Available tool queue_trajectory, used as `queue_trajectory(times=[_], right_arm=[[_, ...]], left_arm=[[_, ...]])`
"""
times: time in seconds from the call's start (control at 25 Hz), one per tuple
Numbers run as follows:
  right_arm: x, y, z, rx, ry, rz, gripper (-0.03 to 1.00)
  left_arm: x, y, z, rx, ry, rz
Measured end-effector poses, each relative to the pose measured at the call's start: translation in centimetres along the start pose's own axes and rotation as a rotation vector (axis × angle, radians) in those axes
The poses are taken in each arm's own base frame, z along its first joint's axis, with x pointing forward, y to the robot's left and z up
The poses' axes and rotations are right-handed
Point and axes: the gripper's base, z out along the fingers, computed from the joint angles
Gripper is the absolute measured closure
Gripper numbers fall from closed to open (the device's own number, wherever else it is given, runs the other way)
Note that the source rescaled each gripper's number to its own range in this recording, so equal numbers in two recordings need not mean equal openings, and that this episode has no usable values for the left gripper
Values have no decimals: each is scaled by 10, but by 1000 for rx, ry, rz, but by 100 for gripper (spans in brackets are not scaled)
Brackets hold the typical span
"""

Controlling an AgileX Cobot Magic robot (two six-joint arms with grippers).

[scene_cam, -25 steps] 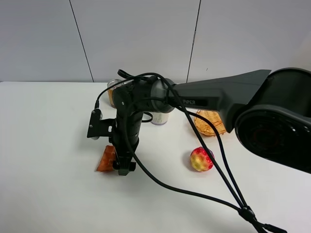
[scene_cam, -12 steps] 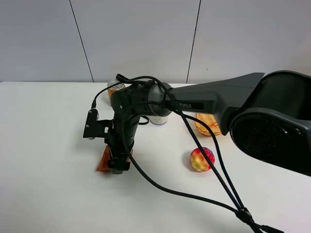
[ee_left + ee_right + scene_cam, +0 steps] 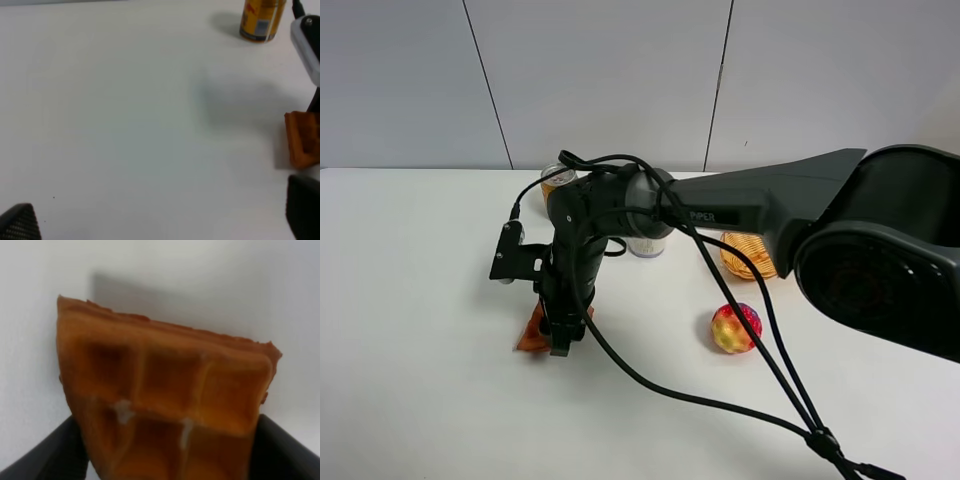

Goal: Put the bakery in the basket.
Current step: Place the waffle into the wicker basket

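Observation:
The bakery, an orange-brown waffle wedge (image 3: 531,334), lies left of the table's middle. My right gripper (image 3: 559,340) reaches across from the right, points down, and is shut on its right end. In the right wrist view the waffle (image 3: 165,390) fills the gap between the two black fingers (image 3: 50,457), which touch both its sides. It also shows in the left wrist view (image 3: 301,137), standing a little on edge. The wicker basket (image 3: 750,255) sits at the back right, partly behind the arm's cables. My left gripper (image 3: 160,222) is open and empty over bare table.
A red-yellow bumpy ball (image 3: 736,327) lies in front of the basket. An orange can (image 3: 554,184) and a white can (image 3: 647,245) stand behind the right arm. Black cables (image 3: 760,330) trail across the table's right side.
My right gripper has moved a little left onto the waffle and closed around it. The waffle has tipped slightly. The ball and the basket have not moved.

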Motion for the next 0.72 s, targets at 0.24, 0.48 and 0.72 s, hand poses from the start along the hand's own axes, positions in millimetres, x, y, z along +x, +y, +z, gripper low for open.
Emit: queue_trajectory(times=[0.24,0.48,0.72], right_arm=[[-19,-1,-63,54,-141,67,97],[-7,-25,-155,178,-284,226,97],[35,-45,-220,262,-240,386,97]], left_arm=[[0,0,0,0,0,0],[0,0,0,0,0,0],[0,0,0,0,0,0]])
